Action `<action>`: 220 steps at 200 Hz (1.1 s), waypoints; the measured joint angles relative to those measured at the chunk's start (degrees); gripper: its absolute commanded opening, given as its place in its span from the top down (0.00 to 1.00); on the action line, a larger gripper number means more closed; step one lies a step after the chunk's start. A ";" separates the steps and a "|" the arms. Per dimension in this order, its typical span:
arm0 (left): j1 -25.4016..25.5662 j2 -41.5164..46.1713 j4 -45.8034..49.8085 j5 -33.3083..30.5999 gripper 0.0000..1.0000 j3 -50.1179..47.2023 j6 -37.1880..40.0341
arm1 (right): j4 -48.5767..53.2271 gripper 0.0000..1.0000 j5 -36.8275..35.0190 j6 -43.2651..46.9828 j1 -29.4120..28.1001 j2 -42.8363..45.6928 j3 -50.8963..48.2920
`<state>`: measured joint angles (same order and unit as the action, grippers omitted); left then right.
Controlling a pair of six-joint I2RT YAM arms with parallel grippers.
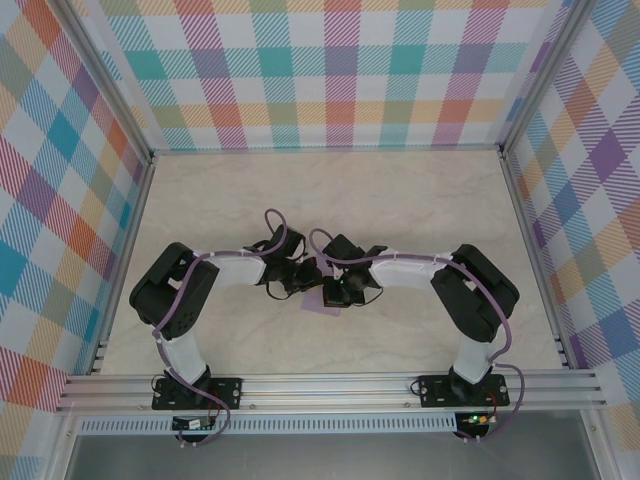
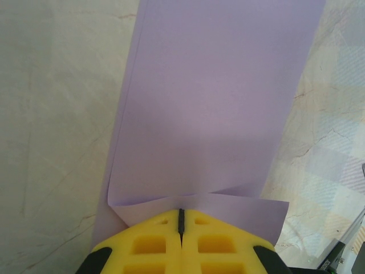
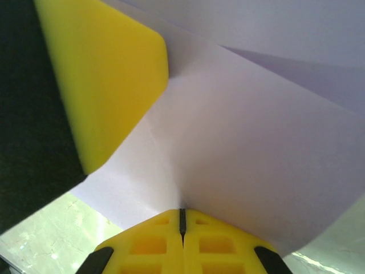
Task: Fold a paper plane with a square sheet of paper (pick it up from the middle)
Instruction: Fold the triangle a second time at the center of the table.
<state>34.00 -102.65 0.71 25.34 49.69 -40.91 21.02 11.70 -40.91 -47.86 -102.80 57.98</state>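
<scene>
The lavender square sheet of paper (image 2: 211, 103) is lying on the table between both arms, and a small patch of it peeks out under the wrists (image 1: 322, 303). In the left wrist view it runs away from the jaws as a long band, with a creased flap lying across it near the fingertips. My left gripper (image 2: 181, 214) is shut on the near edge of the sheet. My right gripper (image 3: 182, 216) is shut on another edge of the paper (image 3: 245, 142). The left gripper's yellow finger (image 3: 108, 74) stands close by at the upper left of that view. From above, the left gripper (image 1: 300, 278) and the right gripper (image 1: 342, 285) meet mid-table.
The pale marbled tabletop (image 1: 330, 200) stretches behind the arms. Checked walls (image 1: 330, 70) close it in at the back and on both sides. An aluminium rail (image 1: 330, 385) with both arm bases runs along the near edge.
</scene>
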 measured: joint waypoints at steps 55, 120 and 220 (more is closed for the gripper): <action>0.02 -0.04 0.09 -0.02 1.00 0.07 0.00 | 0.68 1.00 -0.35 1.07 -0.04 0.00 0.15; 0.02 -0.04 -0.02 0.02 1.00 0.07 0.00 | -2.34 1.00 0.07 0.83 0.00 1.20 -2.08; 0.02 -0.04 -0.44 0.07 1.00 -0.07 -0.02 | -8.15 1.00 1.31 -0.13 1.01 5.35 -8.98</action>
<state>34.02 -102.69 0.27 25.41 49.63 -40.93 12.86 13.02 -41.04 -46.85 -97.45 48.99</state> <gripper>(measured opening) 0.040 0.042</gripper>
